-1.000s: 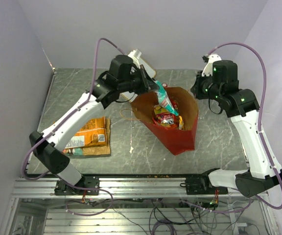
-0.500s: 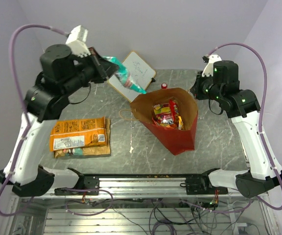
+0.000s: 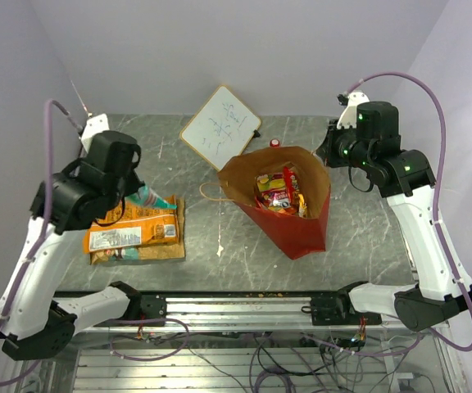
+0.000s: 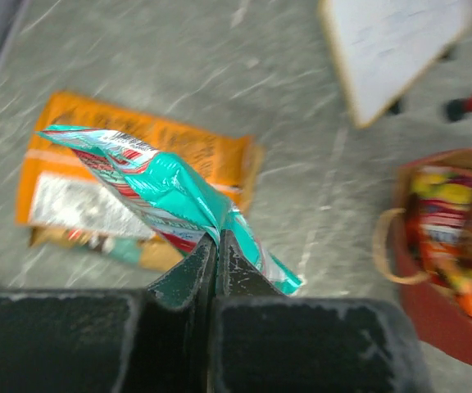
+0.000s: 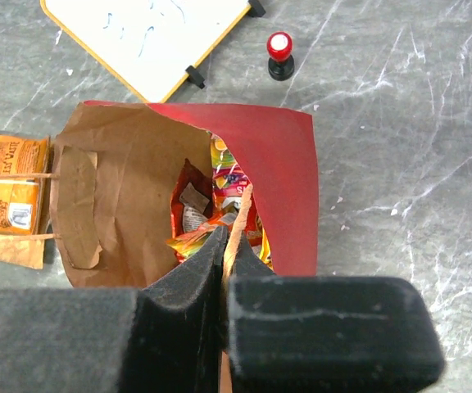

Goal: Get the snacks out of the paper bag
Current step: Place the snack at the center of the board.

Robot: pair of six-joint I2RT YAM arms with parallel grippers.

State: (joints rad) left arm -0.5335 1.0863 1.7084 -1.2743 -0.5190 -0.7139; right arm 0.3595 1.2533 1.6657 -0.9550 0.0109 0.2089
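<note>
**A:** Where's your stuff sitting right now?

**B:** Your paper bag point(image 3: 289, 223) stands mid-table point(image 3: 367, 237), mouth open, with red and yellow snacks point(image 3: 279, 192) still inside. Your right gripper point(image 5: 225, 237) is pinched tight on its thin handle point(image 5: 238, 214). The whiteboard point(image 3: 220, 124) sits just behind the bag. Orange packets point(image 3: 133, 229) lie flat over on the left.

**A:** And your left one?

**B:** Your left gripper point(image 4: 217, 239) is clamped on a teal packet point(image 4: 166, 184), held over the orange ones. There's a tiny red-capped thing point(image 5: 279, 51) near the whiteboard.
</note>
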